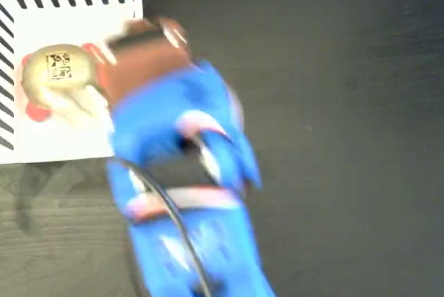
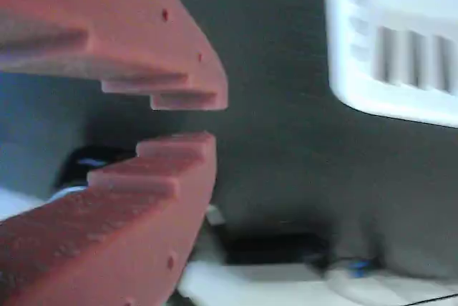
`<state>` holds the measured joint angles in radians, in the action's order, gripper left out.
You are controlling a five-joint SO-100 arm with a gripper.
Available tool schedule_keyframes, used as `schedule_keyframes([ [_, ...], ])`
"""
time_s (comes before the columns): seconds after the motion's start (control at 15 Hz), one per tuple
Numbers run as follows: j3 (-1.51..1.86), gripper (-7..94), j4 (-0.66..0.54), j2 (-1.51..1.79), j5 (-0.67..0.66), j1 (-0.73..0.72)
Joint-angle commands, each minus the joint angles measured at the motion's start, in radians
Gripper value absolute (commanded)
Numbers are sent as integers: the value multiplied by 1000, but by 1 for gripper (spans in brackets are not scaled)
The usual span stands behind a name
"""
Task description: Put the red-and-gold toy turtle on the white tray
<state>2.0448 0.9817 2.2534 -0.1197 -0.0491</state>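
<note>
Fixed view: red-and-gold toy turtle (image 1: 61, 78) lying on the white tray (image 1: 76, 26), near its left striped edge, at the tabletop's (image 1: 333, 68) top-left corner; blurred blue arm (image 1: 184, 172) just right of it, apart from the shell.

Wrist view: fingers (image 2: 187, 119) parted by a narrow gap, holding nothing; tray (image 2: 386, 56) off to upper right, turtle barely a red sliver.

Glossy gold-shelled red-and-gold toy turtle (image 1: 59, 78), smooth white tray (image 1: 69, 144), matt reddish plastic hand (image 2: 207, 116).
</note>
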Motion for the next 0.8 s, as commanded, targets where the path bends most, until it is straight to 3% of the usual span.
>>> schedule_keyframes([
  [0.0, 267, 0, -160, 224, -35, 81],
  [0.4, 770, 0, -100, 689, 138, -9],
  [0.73, 867, 0, 225, 950, 192, -11],
])
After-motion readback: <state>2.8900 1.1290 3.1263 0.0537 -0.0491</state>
